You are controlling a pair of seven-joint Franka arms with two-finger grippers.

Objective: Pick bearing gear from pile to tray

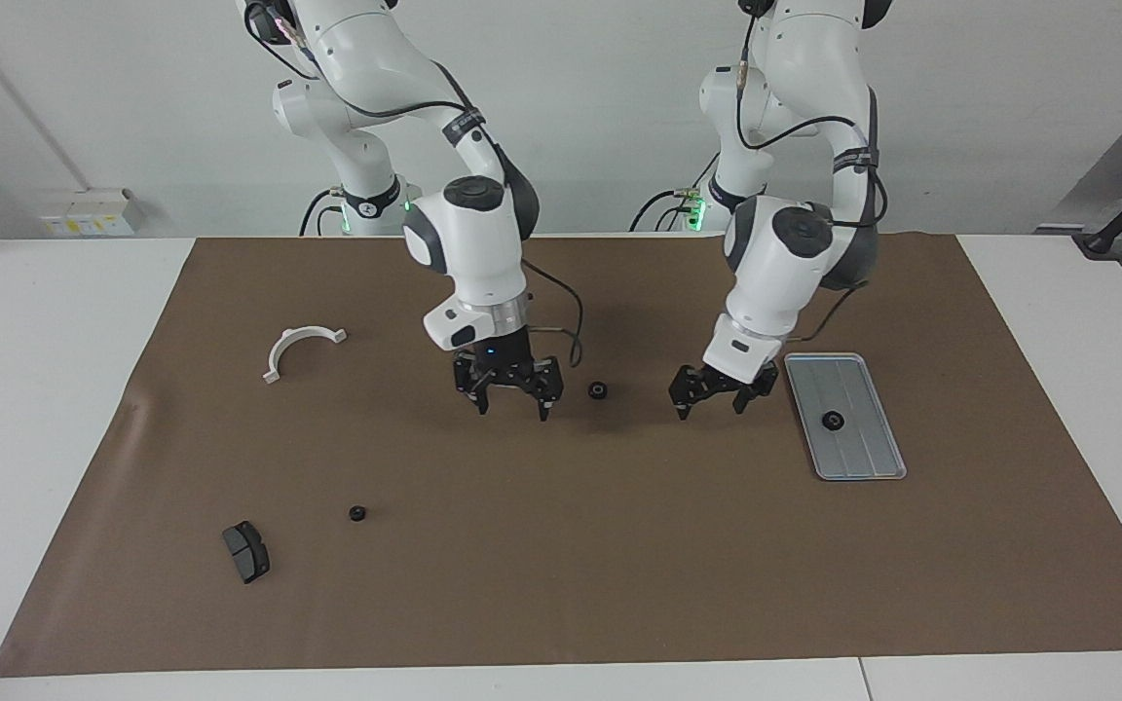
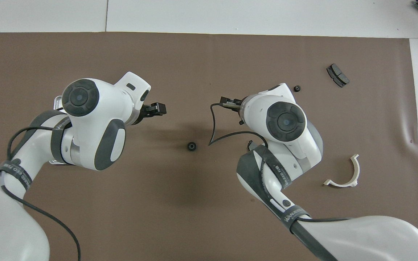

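Nearest the facing camera, a dark grey brake-pad piece (image 1: 245, 551) lies on the brown mat (image 1: 561, 584) covering the white surface (image 1: 55, 321), toward the right arm's end, with a little black round gear (image 1: 357, 513) just beside it and slightly nearer the robots. A white curved plastic bracket (image 1: 301, 349) rests nearer the robots still, at that same end. Another small black round gear (image 1: 599, 390) sits mid-mat, between the two grippers and touching neither. The right gripper (image 1: 512, 397) hangs well above the mat beside this gear, its black fingers (image 1: 480, 397) spread wide with nothing between them. The left gripper (image 1: 714, 397) hangs over the mat between that gear and the small flat rectangular silver-grey metal tray (image 1: 868, 465), tilted, its fingers (image 1: 683, 402) also wide apart and empty. The ridged tray lies toward the left arm's end of the mat, and a third black round gear (image 1: 831, 421) rests inside it, near its middle.
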